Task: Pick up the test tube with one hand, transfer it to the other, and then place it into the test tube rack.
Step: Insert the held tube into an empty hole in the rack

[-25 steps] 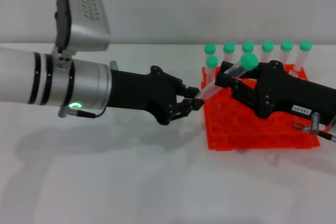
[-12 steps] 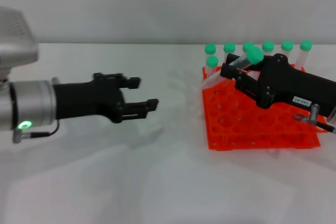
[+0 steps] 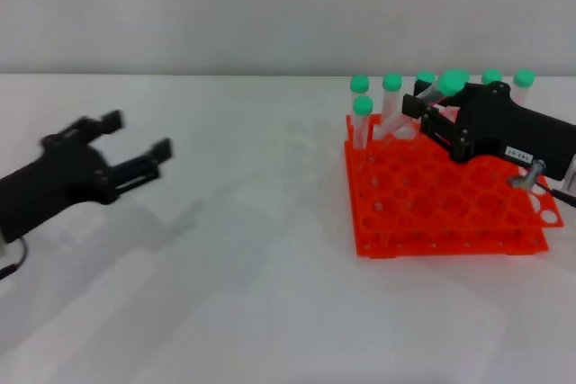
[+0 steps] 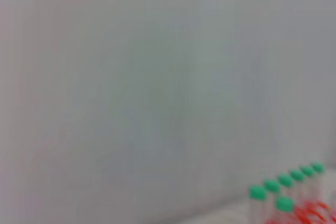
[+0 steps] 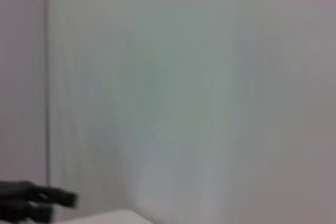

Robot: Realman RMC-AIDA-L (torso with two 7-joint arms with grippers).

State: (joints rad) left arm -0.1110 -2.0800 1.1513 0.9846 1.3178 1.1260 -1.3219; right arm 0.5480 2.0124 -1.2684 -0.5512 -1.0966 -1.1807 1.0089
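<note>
Now tube (image 3: 430, 99) tilted, cap toward 2 o'clock, base toward 8, clamped in right gripper (image 3: 436, 114) over rack (image 3: 441, 213) back edge. Left gripper (image 3: 126, 157) wide open, empty, far at 9 o'clock; bare table (image 3: 252, 222) between.

Soft, even light fills the head view, laying faint diffuse shadows on the white desk (image 3: 270, 294) beneath the motion-smeared left gripper (image 3: 135, 146) and beside the orange rack (image 3: 441, 213), while both wrist views are thoroughly out of focus, showing mostly a featureless grey wall (image 4: 157, 77).
</note>
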